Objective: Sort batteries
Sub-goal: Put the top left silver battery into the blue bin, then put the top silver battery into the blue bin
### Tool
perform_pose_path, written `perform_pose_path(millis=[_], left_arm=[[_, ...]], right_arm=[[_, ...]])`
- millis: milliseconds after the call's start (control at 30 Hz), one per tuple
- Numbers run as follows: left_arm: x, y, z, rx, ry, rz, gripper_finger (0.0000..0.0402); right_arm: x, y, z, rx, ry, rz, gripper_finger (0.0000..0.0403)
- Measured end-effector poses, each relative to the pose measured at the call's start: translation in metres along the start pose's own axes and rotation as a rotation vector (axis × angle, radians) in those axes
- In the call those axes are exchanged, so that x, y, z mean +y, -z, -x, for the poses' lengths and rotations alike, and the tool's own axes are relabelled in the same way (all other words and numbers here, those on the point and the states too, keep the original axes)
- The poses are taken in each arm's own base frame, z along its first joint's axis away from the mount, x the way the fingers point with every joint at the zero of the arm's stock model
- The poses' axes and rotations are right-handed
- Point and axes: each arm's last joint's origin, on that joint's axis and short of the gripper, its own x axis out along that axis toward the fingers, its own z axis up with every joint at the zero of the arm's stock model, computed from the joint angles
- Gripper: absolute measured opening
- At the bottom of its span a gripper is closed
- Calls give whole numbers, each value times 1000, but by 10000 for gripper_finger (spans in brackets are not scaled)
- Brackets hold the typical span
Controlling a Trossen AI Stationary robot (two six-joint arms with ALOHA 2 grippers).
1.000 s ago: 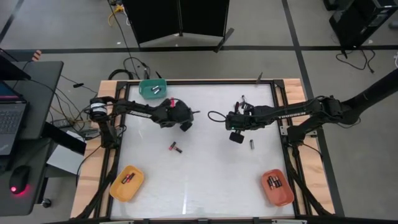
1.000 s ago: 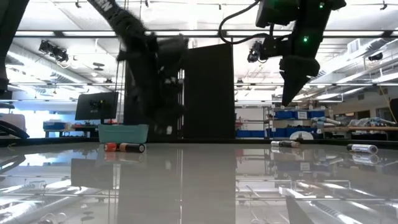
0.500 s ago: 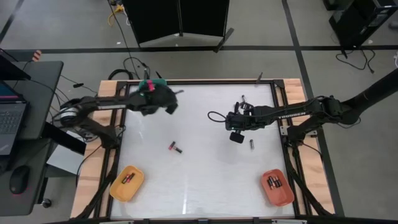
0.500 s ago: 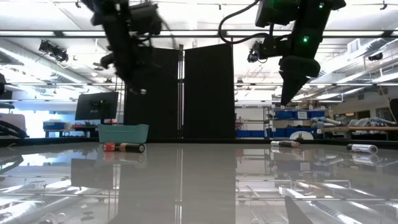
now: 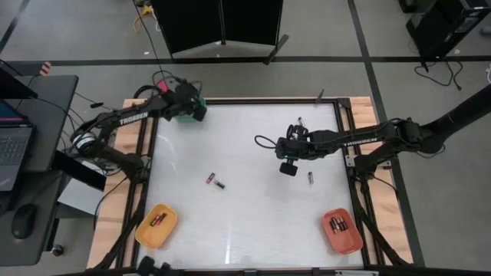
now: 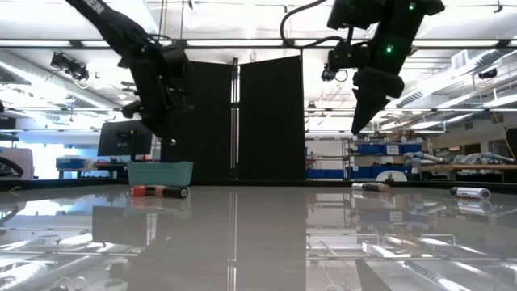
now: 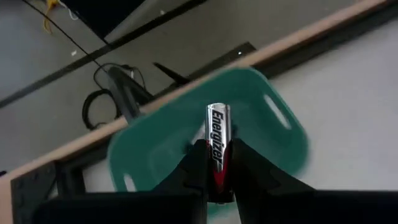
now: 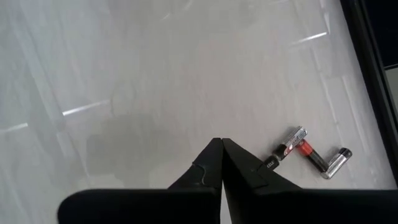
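over the green tray [image 5: 186,109] at the table's far left corner, the left gripper [image 7: 216,163] is held in the air, its two fingers clamped on a single battery [image 7: 217,149]. the battery stands up between the fingertips, silver cap outward, with black and red bands and black lettering along its side. beneath and beyond that claw the tray's teal bowl [image 7: 180,140] is seen, with slot handles in its rim; the wooden table edge [image 7: 74,155] lies just behind it.

near the middle of the table, toward the right side, the right gripper [image 8: 221,144] is held above the bare white surface [image 5: 245,215] with its fingers pressed together and nothing between them. just beside its tip three batteries [image 8: 311,154] lie on the table close together, two touching end to end at an angle, one smaller and dark nearest the claw. in the high view a lone battery [image 5: 311,178] is seen beside that gripper on the side toward the orange tray [image 5: 342,231], which holds several batteries at the near right corner.

between the two grippers, well apart from both, a pair of batteries [image 5: 215,182] lies on the table. at the near left corner a yellow tray [image 5: 156,225] holds a few more.
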Motion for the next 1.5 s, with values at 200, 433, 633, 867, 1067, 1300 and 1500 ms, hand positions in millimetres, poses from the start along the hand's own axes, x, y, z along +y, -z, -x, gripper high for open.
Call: perform_pose_path(millis=[200,433,633,867,1067,1300,1500], left_arm=[[3,3,-24,98,1,-52,50],[-6,10,-52,164,17,-74,50],[-12,15,-71,194,27,-82,50],[-16,19,-82,213,41,-85,59],[-17,19,-81,215,45,-91,113],[-27,17,-69,168,55,-144,124],[-36,4,-32,19,49,-170,125]], right_arm=[[0,0,0,0,-1,-3,7],[0,-1,0,-3,-10,-5,17],[1,0,0,1,-31,5,7],[-1,-2,-1,-6,-31,-4,27],[0,-3,-1,-22,-34,-10,19],[-2,-3,2,-30,-26,-13,21],[-11,-9,26,-118,-43,-56,36]])
